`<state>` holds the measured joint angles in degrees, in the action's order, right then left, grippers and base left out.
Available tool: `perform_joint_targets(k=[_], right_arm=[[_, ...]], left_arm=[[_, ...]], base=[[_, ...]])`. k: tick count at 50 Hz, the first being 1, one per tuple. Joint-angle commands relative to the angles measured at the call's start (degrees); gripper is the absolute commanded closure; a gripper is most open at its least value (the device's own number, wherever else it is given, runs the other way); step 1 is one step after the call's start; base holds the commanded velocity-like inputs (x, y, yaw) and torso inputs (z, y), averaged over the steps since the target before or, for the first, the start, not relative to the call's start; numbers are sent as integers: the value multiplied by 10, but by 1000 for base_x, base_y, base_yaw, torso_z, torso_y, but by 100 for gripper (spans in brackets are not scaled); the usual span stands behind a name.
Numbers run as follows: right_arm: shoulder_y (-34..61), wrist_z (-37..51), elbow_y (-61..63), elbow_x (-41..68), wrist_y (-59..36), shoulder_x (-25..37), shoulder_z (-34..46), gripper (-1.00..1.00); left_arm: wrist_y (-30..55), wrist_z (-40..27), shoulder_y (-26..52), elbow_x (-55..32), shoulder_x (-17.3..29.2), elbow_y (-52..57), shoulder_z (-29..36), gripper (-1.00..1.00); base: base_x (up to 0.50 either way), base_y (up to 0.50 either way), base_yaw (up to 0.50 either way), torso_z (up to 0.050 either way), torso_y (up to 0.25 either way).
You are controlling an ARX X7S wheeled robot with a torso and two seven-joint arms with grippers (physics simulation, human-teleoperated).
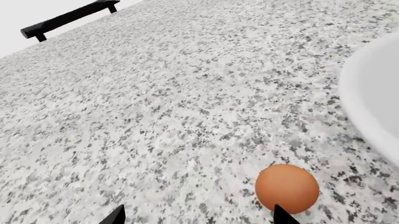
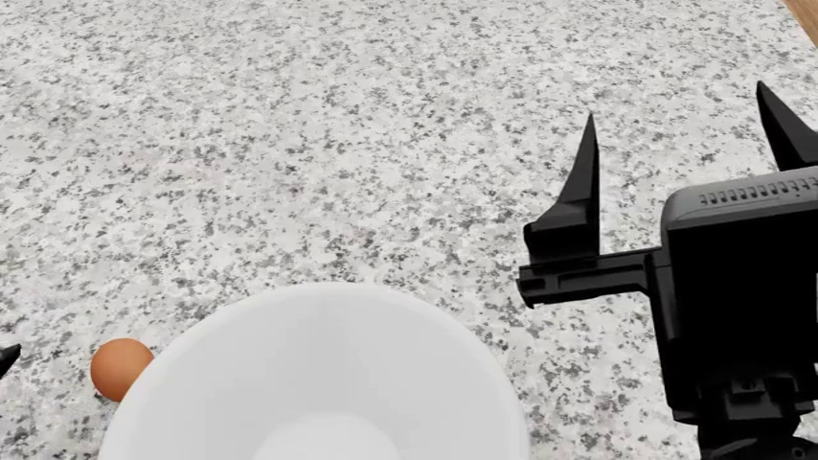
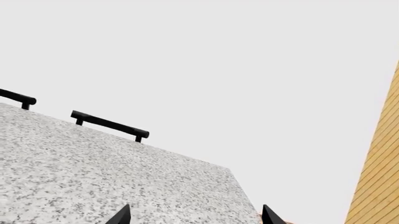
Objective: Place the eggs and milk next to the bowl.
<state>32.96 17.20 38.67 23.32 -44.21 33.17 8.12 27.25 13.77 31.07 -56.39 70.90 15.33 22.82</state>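
Note:
One orange-brown egg [image 2: 119,367] lies on the speckled granite counter, close beside the left side of the large white bowl [image 2: 383,307]. In the left wrist view the egg [image 1: 287,188] sits just beyond one fingertip of my left gripper [image 1: 199,218], with the bowl's rim [image 1: 374,88] close by. The left gripper is open and empty; only a tip of it shows at the head view's left edge. My right gripper [image 2: 677,105] is open and empty, held above the counter to the right of the bowl; it also shows in the right wrist view [image 3: 195,215]. The milk and a second egg are out of view.
Black bar handles [image 3: 109,125] stand at the counter's far edge; one also shows in the left wrist view [image 1: 68,17]. A wooden panel [image 3: 380,177] rises on one side past the counter's corner. Bare granite [image 2: 320,144] stretches beyond the bowl.

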Motion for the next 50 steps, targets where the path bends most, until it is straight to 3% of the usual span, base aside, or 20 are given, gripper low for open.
perform_joint_targets(k=[1, 20, 41, 50], right_arm=[[-4, -11, 3, -13, 2, -10, -11, -100], [-12, -5, 8, -3, -3, -8, -27, -100], [12, 5, -8, 3, -36, -14, -20, -100], [12, 5, -16, 3, -32, -18, -16, -100]], left_arm=[[26, -94, -31, -104, -8, -15, -60, -100], [-8, -295, -58, -135, -60, -11, -110, -100], [-30, -366, -41, -110, -111, -48, -119, -100], [-39, -355, -42, -80, -114, -49, -108, -100]], base=[[0, 0, 0, 0, 0], [0, 0, 0, 0, 0], [0, 0, 0, 0, 0], [0, 0, 0, 0, 0]])
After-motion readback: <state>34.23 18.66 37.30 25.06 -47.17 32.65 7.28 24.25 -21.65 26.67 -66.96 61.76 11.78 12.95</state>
